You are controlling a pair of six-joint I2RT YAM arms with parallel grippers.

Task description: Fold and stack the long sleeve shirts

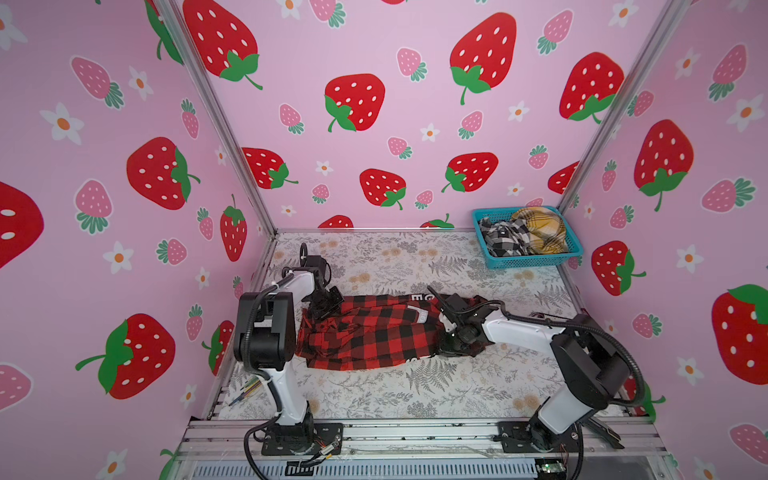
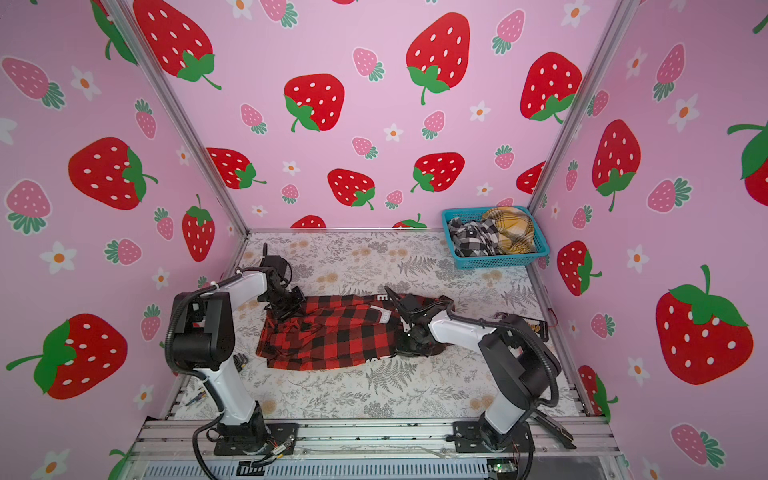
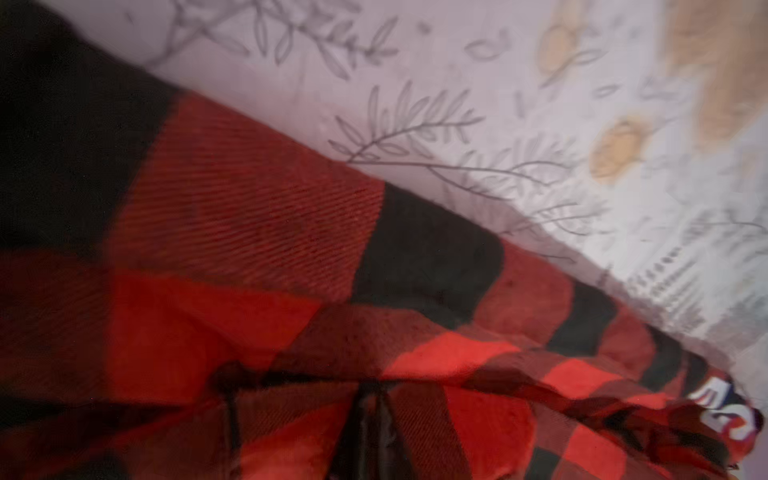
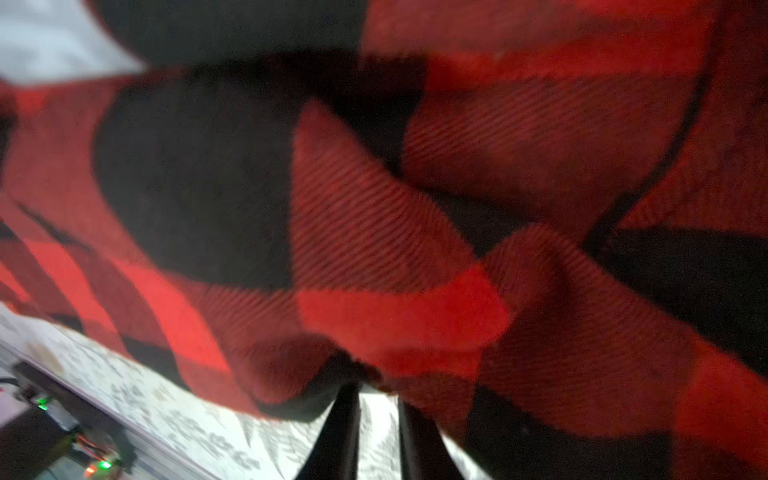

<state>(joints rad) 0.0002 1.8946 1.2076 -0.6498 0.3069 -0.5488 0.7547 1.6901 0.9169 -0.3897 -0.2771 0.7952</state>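
The left hand (image 1: 324, 309) is clamping the red-and-black shirt (image 1: 374, 332) mid-fold, and the right hand is at the shirt's edge with its fingers parted, with the black-and-white shirt (image 1: 503, 239) and mustard shirt (image 1: 540, 230) waiting unfolded in the basket (image 1: 525, 261).

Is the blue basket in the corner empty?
No. The basket holds two crumpled shirts: a black-and-white plaid shirt and a mustard-yellow plaid shirt.

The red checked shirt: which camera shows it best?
The top views: both show the red checked shirt whole, lying on the table. The wrist views show only blurred close-up patches of its cloth.
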